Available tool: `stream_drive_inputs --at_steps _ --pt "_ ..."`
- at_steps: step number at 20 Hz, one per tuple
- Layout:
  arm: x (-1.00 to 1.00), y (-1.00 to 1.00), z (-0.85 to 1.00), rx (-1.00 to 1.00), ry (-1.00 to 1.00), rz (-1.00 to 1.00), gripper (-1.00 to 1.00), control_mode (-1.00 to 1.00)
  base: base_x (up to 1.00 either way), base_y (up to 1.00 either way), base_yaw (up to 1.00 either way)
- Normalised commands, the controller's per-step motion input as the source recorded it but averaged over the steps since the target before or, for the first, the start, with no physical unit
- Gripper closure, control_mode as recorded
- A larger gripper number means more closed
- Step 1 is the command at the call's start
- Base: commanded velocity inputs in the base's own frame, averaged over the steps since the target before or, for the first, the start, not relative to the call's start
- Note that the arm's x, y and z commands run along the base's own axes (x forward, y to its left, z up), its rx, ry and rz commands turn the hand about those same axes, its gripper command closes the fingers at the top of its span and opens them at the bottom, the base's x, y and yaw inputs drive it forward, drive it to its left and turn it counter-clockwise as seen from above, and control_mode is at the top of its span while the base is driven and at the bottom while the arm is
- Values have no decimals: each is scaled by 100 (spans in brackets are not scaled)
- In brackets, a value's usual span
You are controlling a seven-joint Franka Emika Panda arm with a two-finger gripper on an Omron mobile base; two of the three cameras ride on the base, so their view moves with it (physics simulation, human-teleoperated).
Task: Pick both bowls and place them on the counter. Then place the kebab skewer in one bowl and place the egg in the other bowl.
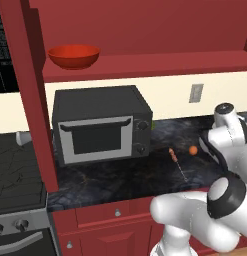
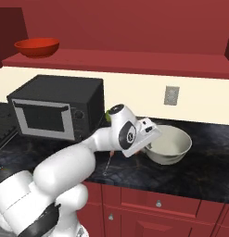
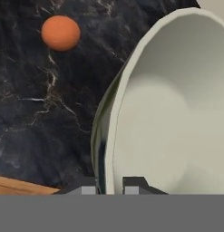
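Observation:
The pale cream-grey bowl (image 2: 170,144) (image 3: 177,104) is down at the dark marbled counter (image 2: 204,171), right of the microwave; I cannot tell whether it rests on the stone. My gripper (image 3: 111,186) (image 2: 148,138) is shut on its near rim, one finger inside and one outside. The egg (image 3: 60,32) (image 1: 193,149) lies on the counter (image 1: 120,180) just left of this bowl. The kebab skewer (image 1: 176,160) (image 2: 107,164) lies left of the egg, food end towards the wall. The glossy red bowl (image 1: 74,55) (image 2: 37,46) stands on the red shelf above the microwave.
A black microwave (image 1: 100,125) (image 2: 55,113) takes up the counter's left part, with a stove (image 1: 17,170) beyond it. A wall outlet (image 2: 171,95) sits behind the cream-grey bowl. Red drawers (image 2: 157,201) run below the counter edge.

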Motion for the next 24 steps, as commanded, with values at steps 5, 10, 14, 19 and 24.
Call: stream_drive_inputs --at_steps 5,10,14,19,24 --pt "32 -28 -27 0 1 -4 100 -100 0 0 0" --pt "22 -11 -28 0 1 -2 100 -100 0 0 0" --pt "8 -1 -18 1 0 0 100 -100 0 0 0" --pt "4 -1 -21 1 2 0 100 -100 0 0 0" --pt "7 0 -21 0 3 0 100 -100 0 0 0"
